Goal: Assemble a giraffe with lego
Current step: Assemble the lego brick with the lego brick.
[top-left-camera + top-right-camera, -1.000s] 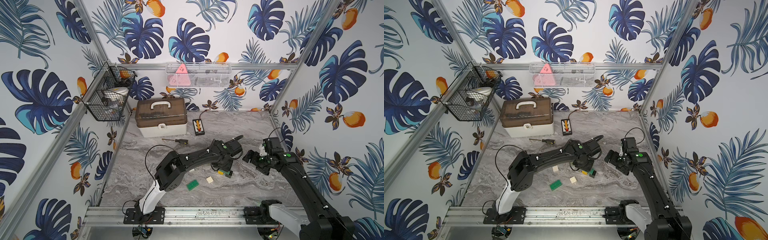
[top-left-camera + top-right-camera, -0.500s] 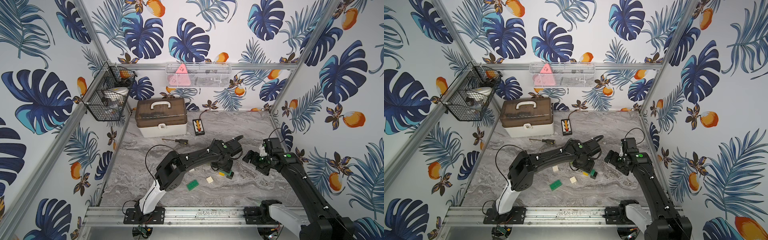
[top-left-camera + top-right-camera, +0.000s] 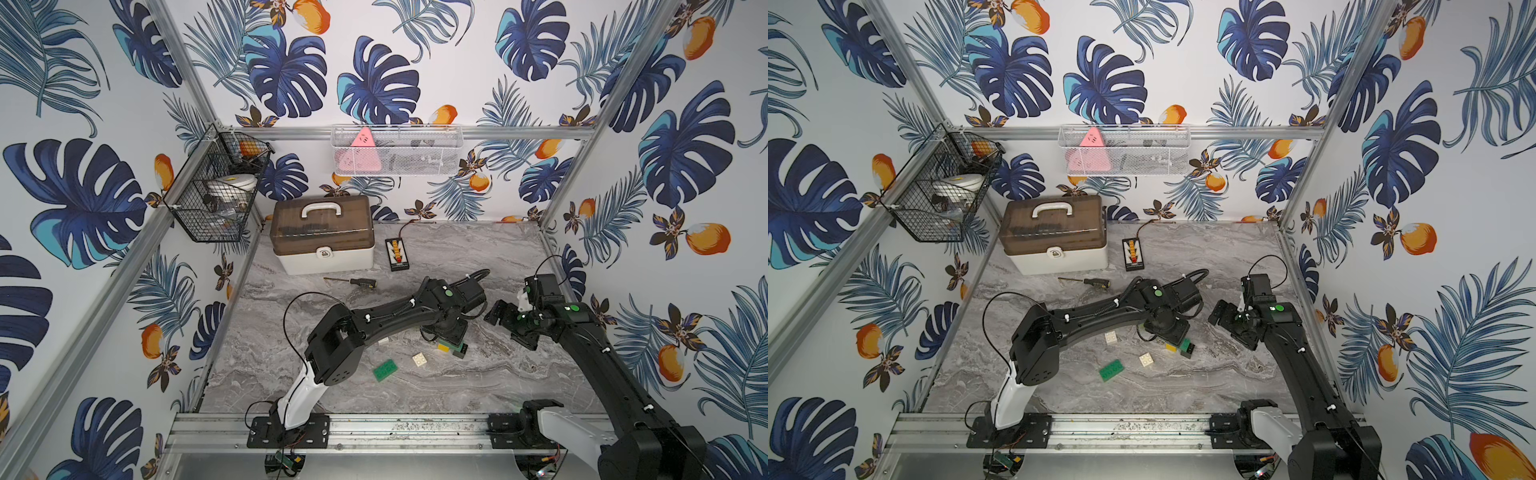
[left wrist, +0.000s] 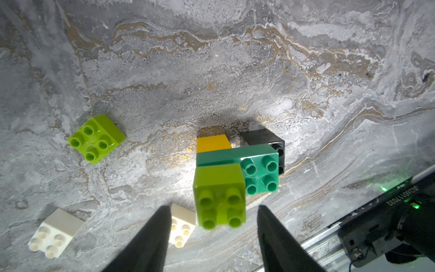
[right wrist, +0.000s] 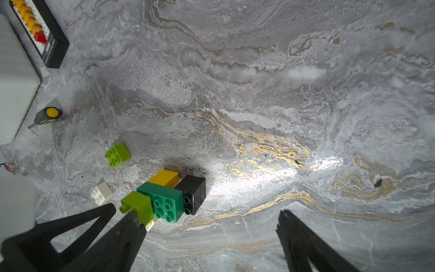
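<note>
Left wrist view: the giraffe stack [image 4: 235, 156] stands on the marble table [image 4: 235, 58]. A yellow brick [image 4: 213, 143] and a black brick [image 4: 263, 137] sit side by side at the bottom. A dark green body brick [image 4: 259, 174] spans both. A top lime brick [image 4: 220, 195] is seated on one end of it, and the four studs of the other end are bare.

The left gripper [image 4: 213, 208] is directly above the stack. Its jaws are partly spread and straddle the top lime brick with a visible gap on each side. It holds nothing.

A white brick [image 4: 182, 225] lies just beside the stack and is partly hidden by one left finger. A loose lime brick [image 4: 96, 139] and a second white brick [image 4: 55, 233] lie farther from the stack on that same side, studs up.

In a top view, a loose dark green long brick [image 3: 385, 369] lies flat, apart from the stack, beyond the first white brick.

The right gripper [image 5: 209, 212] is near the stack on the side away from the loose bricks, not touching it. Its jaws are spread wide with nothing between them.
</note>
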`<action>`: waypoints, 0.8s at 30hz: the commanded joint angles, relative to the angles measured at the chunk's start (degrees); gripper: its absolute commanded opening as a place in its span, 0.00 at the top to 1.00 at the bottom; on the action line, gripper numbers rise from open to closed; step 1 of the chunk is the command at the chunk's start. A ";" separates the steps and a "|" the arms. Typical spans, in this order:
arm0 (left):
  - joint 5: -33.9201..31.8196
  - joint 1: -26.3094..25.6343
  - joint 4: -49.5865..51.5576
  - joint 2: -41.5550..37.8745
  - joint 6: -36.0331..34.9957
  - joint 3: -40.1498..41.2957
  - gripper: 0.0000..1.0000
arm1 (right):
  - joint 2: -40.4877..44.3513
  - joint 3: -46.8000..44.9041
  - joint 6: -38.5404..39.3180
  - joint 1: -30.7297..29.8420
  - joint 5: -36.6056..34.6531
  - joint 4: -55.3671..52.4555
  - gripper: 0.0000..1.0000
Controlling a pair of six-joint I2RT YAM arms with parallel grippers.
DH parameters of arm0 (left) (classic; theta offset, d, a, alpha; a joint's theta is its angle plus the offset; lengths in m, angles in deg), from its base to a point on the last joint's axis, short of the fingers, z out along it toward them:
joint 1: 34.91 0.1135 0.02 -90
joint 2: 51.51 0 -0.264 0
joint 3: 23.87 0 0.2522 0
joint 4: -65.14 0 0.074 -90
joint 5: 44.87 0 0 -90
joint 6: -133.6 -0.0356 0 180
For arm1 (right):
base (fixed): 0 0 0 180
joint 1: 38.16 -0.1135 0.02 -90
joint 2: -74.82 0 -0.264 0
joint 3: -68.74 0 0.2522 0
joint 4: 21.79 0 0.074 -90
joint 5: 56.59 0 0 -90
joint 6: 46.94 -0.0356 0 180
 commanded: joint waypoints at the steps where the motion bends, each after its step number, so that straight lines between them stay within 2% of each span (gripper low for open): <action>1: 0.26 -0.03 0.34 1.03 -1.40 -0.96 0.37 | -0.09 0.48 0.47 0.03 -0.24 0.69 0.05; 9: 1.38 0.06 -0.01 2.37 -1.36 -1.55 0.41 | -0.11 0.75 0.76 0.07 -0.96 0.31 0.05; 24: 1.98 0.32 -0.28 2.43 -1.53 -0.74 0.65 | -1.45 0.91 0.79 0.21 -1.05 1.39 0.05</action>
